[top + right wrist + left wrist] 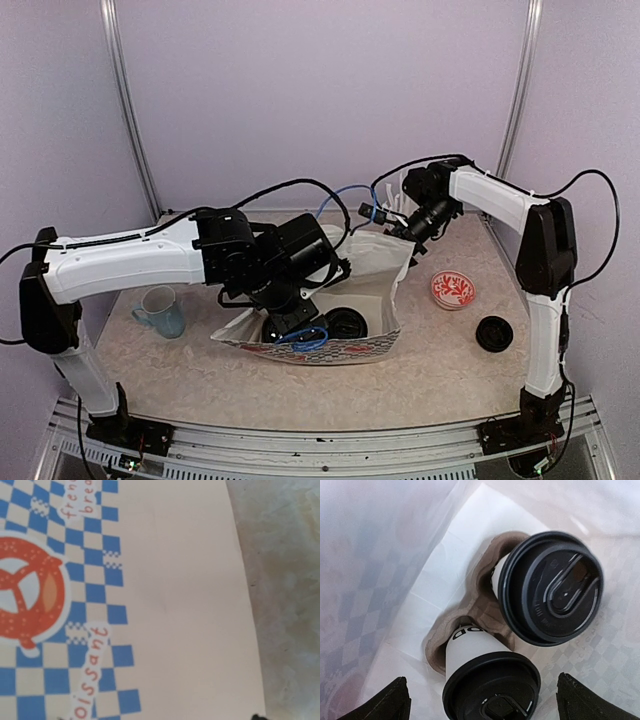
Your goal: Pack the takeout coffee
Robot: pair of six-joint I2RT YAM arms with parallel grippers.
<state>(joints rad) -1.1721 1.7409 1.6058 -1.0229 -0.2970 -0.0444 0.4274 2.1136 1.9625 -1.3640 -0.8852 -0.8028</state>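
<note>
Cup [550,587] and second cup [487,677] standing side by side in carrier [480,607]; carrier sitting inside bag [385,268]. Mug [162,312] sitting left of bag, dish [453,291] right of it, loose lid [494,333] lying right of dish, nearer arm bases.

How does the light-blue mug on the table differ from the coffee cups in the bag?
The mug is light blue with a handle; the coffee cups are white with none showing. The mug is open-topped; each cup wears a black lid. The mug stands on the table beside the bag; the cups sit in a brown carrier inside it. Both are drinking vessels.
</note>
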